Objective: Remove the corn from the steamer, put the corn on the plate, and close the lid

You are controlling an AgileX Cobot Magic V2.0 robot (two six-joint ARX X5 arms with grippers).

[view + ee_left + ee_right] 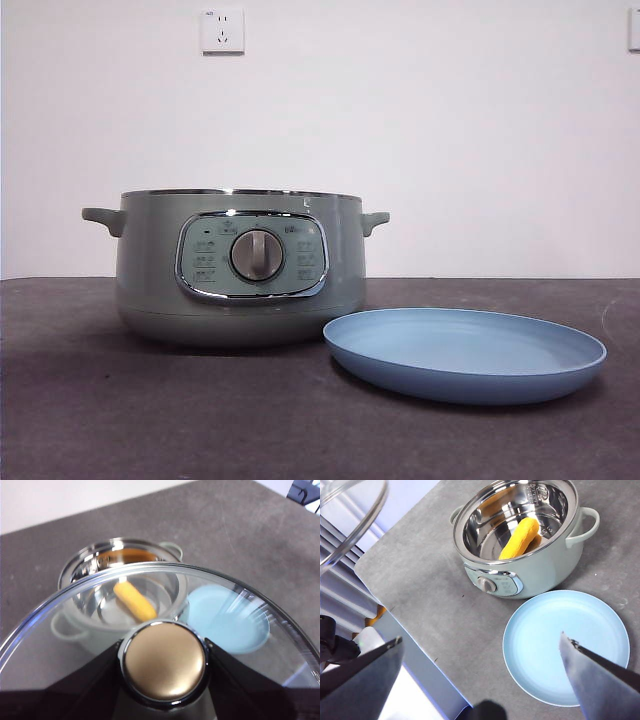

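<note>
Lid off, corn not yet moved.
Left gripper [164, 666] clamped the lid [150, 587] by its knob; right gripper [480, 652] hung wide open, empty; corn [519, 538] lay in steamer [520, 555], upper centre; plate [565, 647] bare.

yellow corn [519, 539] lies in the open green steamer [240, 265], lid [240, 600] lifted off, empty blue plate [465, 352] beside.

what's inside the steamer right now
The corn lies alone in the steamer, on its shiny metal inner bowl. The lid is off, held up by the left gripper. The bowl floor under the cob is hidden.
</note>
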